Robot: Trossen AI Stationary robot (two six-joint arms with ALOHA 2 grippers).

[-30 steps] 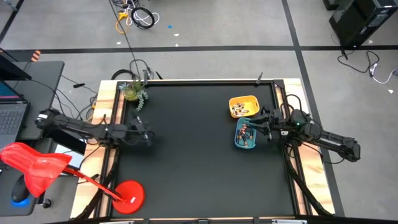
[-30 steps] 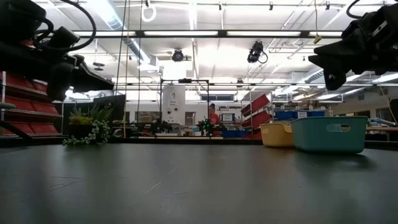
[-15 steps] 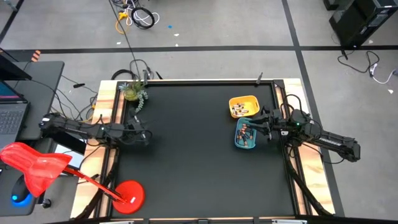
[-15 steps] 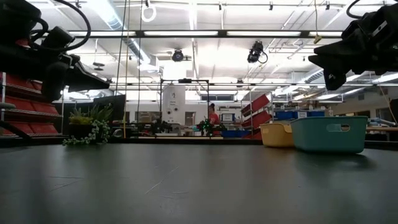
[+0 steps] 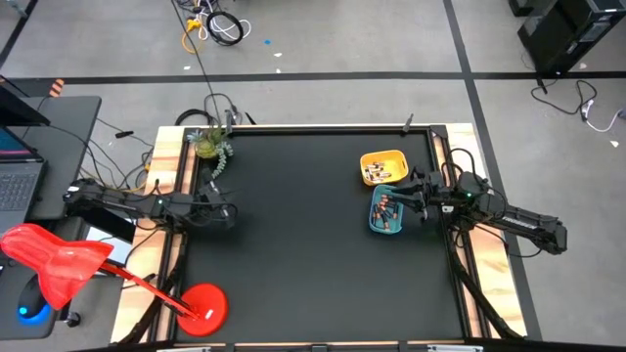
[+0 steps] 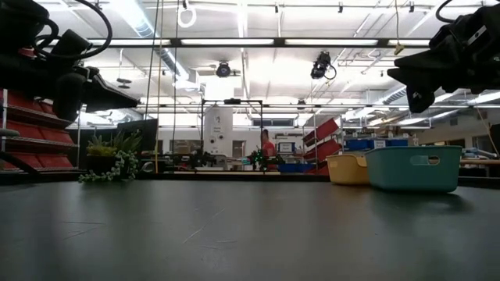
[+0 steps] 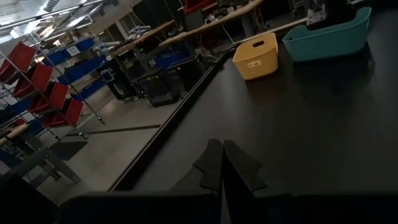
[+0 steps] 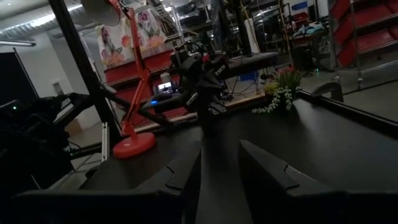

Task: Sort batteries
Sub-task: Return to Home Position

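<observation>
The batteries lie in two trays at the table's right side. Some are in the yellow tray (image 5: 381, 166), others (image 5: 389, 208) in the teal tray (image 5: 376, 221). Both trays also show in the low view, the yellow tray (image 6: 347, 168) and the teal tray (image 6: 412, 168), and in the left wrist view, the yellow tray (image 7: 256, 57) and the teal tray (image 7: 326, 40). My right gripper (image 5: 415, 197) (image 8: 219, 165) hovers open just right of the teal tray, above the table. My left gripper (image 5: 230, 215) (image 7: 222, 163) is shut and empty, held over the table's left edge area.
A small potted plant (image 5: 209, 146) stands at the far left corner. A red desk lamp (image 5: 68, 264) stands on the table's near left corner. Between the arms lies the bare black table top (image 5: 303, 254). Wooden rails (image 5: 494, 284) border the left and right sides.
My left gripper has drawn back a little toward the table's left edge, staying shut. The right arm and the trays have kept still.
</observation>
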